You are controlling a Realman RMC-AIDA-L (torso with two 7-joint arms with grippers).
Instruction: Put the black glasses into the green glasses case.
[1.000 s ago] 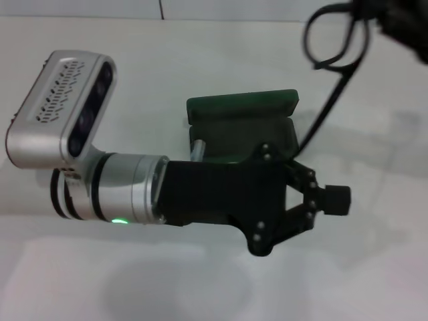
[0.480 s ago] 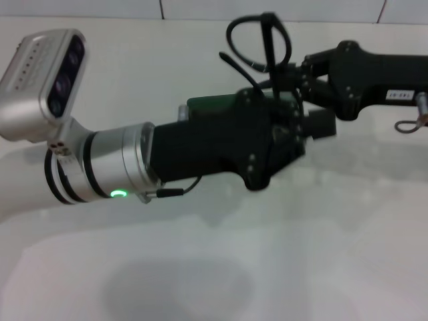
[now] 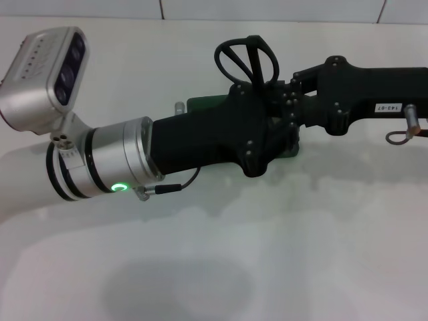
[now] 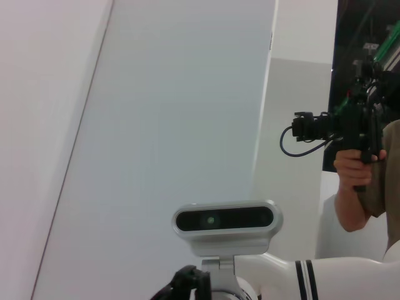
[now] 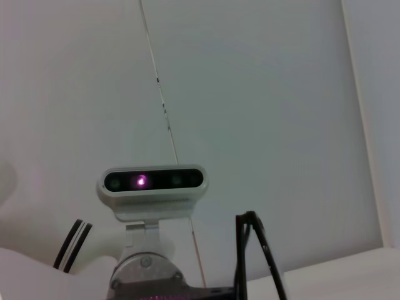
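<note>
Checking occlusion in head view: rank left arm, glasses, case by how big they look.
1. Left arm, nearest the camera, so it looms.
2. Glasses, held up by the right gripper.
3. Case, mostly hidden behind the left gripper; true size unclear.

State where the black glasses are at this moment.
In the head view, the black glasses are held up toward the far middle of the table, above the two meeting grippers, right over the mostly hidden green glasses case.

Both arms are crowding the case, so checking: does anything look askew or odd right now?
Yes: the glasses stand nearly upright above the case, lenses poking up over the two grippers, not lying flat. The left gripper hides most of the case, and the right gripper meets it there, so seating can't be judged.
</note>
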